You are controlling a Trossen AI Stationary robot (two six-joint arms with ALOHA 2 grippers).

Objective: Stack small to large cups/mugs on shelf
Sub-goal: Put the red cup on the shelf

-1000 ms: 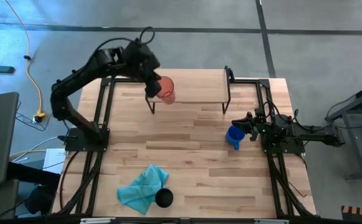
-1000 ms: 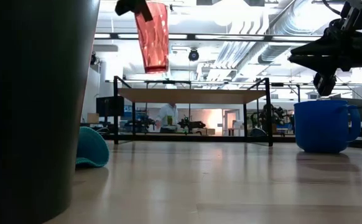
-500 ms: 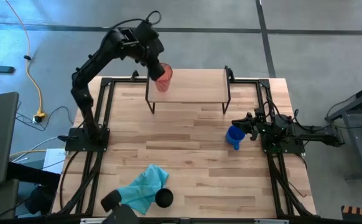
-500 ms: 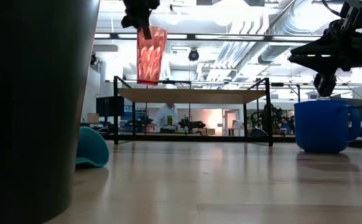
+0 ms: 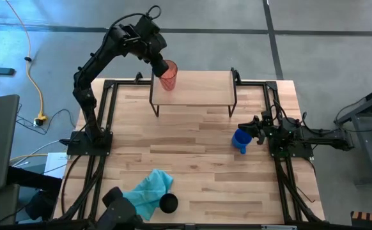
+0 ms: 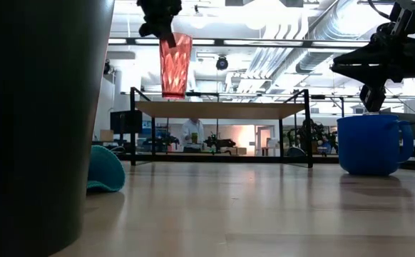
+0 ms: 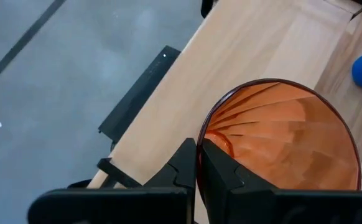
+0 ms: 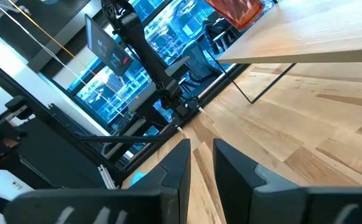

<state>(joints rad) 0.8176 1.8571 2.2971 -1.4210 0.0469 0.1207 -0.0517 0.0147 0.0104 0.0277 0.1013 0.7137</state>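
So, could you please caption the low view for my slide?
Left gripper holds the red tumbler above the shelf.

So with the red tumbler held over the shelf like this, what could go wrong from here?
The left tool pinches only the rim of the red tumbler, so the tall cup might swing or slip on the way down. It hangs near the left end of the shelf, so a small drift could set it down partly off the edge. The black cup stands against the teal cloth, which might snag a later grasp.
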